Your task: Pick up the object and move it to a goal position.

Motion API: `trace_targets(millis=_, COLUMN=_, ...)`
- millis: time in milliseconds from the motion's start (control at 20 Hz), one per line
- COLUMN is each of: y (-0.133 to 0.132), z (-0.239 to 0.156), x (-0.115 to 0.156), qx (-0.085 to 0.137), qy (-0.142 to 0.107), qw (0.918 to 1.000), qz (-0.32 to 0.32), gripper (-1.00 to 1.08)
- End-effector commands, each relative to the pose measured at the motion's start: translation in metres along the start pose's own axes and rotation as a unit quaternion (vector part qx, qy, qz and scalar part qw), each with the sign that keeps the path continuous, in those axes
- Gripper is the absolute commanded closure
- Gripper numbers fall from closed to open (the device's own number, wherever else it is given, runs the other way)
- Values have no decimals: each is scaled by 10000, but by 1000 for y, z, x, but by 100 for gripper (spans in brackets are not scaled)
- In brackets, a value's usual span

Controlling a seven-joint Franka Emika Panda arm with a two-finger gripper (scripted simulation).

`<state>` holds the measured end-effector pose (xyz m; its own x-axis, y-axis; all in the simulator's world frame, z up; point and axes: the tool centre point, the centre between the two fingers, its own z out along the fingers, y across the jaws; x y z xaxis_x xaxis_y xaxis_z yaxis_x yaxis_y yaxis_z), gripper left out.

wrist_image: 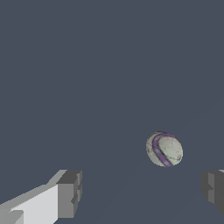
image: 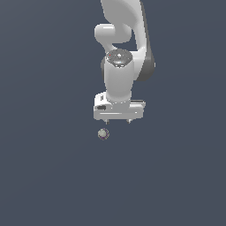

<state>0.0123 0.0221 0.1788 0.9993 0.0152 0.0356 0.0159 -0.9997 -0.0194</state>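
Note:
The object is a tiny pale grey-beige ball point(image: 103, 133) with purple patches, lying on the dark grey floor. My white gripper point(image: 117, 122) hangs just above it, and the ball sits slightly toward the exterior view's left of the gripper's centre. In the wrist view the ball point(wrist_image: 164, 149) lies ahead of the gap between the two fingers, nearer the finger at the frame's edge point(wrist_image: 213, 188) than the other finger point(wrist_image: 69, 194). My gripper point(wrist_image: 141, 192) is open wide and holds nothing.
The flat dark grey floor point(image: 53, 176) extends all around with no other objects in view. The white arm point(image: 123, 39) rises behind the gripper.

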Motion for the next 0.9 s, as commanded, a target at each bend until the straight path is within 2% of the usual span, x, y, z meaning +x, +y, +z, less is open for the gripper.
trace_targets(millis=0, y=0, z=0, x=0, qx=0, qy=0, qw=10000, qz=0, gripper=-92)
trace_targets(millis=450, y=-19, z=-18, x=9, qx=178, qy=180, qw=9997, qz=19, gripper=-92)
trace_targets(millis=850, y=-19, z=-18, x=9, qx=178, qy=180, qw=9997, qz=7, gripper=-92)
